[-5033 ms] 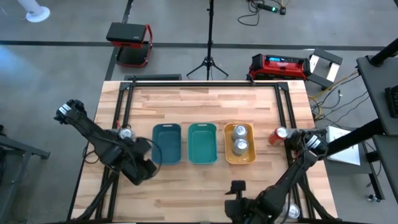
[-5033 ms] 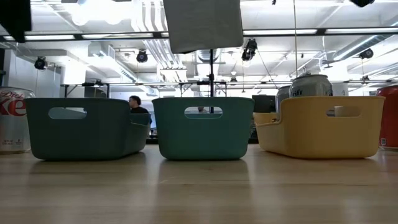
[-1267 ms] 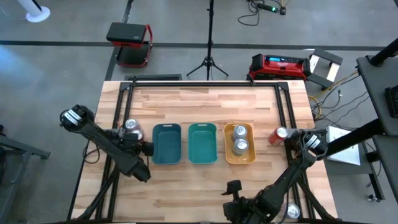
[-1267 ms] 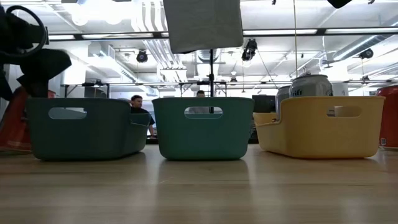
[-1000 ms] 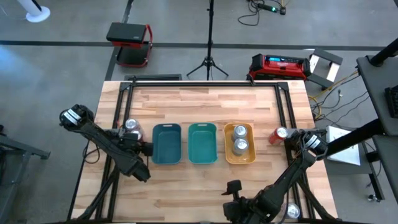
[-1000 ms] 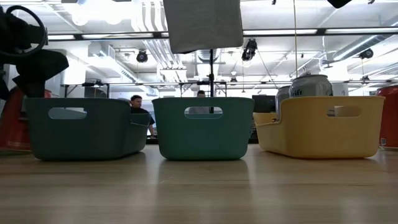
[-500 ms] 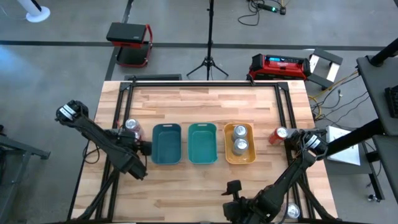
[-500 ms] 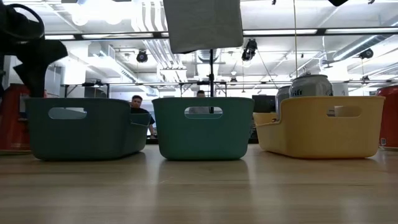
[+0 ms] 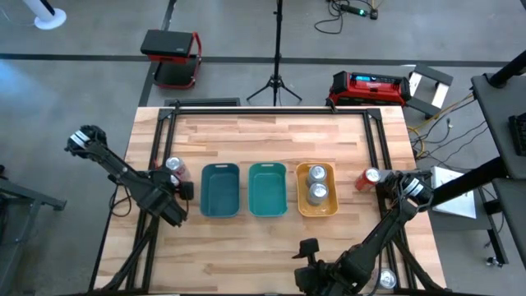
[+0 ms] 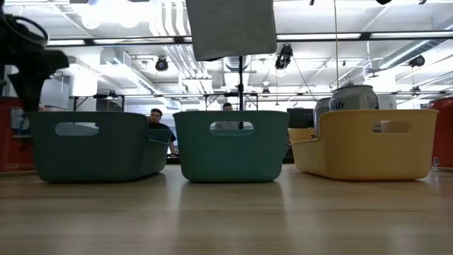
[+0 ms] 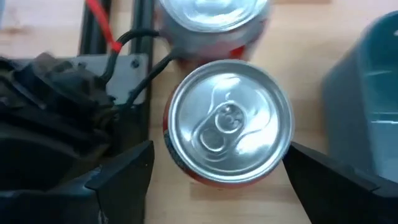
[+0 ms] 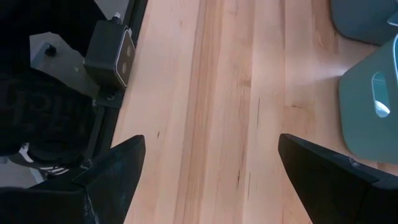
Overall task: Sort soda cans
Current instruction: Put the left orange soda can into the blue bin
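A red soda can (image 11: 229, 121) stands upright on the wood between the table's left frame rail and the dark teal tray (image 9: 220, 189). A second can (image 9: 173, 164) stands just beyond it. My left gripper (image 9: 179, 191) hangs open above the red can. Its fingers (image 11: 124, 180) stand on either side of the can's silver top, with a narrow gap on each side. Two silver cans (image 9: 316, 184) stand in the orange tray (image 9: 332, 205). Another red can (image 9: 367, 178) stands by the right edge. My right gripper (image 9: 312, 247) waits open near the front edge.
A second teal tray (image 9: 267, 189) sits between the dark teal tray and the orange one. One more can (image 9: 386, 279) lies at the front right by the right arm. Bare wood stretches along the far half of the table (image 9: 271, 136).
My left gripper has risen above the red can, and its arm has drawn back toward the table's left edge. The can stays standing on the table.
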Controlling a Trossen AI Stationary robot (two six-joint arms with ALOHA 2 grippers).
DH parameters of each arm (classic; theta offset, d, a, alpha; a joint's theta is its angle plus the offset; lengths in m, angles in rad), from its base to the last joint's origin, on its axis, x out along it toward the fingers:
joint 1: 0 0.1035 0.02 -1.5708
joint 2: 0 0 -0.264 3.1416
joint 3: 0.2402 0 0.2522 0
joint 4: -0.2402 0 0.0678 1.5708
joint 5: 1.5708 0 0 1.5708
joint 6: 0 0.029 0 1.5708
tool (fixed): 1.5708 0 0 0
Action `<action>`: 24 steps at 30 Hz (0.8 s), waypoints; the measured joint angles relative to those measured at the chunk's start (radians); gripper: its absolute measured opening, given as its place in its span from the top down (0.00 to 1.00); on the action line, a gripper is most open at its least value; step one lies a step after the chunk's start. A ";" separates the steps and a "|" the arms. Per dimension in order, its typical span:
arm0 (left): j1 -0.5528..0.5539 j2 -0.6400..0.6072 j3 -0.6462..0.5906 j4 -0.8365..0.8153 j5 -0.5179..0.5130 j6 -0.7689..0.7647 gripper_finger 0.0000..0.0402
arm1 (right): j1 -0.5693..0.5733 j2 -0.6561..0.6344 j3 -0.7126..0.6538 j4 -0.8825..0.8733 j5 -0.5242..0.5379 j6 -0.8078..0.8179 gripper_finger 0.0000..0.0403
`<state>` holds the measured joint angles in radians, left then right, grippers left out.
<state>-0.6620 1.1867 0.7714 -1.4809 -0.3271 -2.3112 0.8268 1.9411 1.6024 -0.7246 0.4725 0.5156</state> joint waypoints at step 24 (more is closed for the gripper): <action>0.101 0.104 -0.016 0.010 -0.053 -0.021 0.17 | 0.000 0.000 0.000 0.000 0.000 -0.003 0.10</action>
<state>-0.5613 1.2909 0.7551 -1.4708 -0.3800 -2.3318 0.8268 1.9411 1.6024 -0.7246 0.4724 0.5129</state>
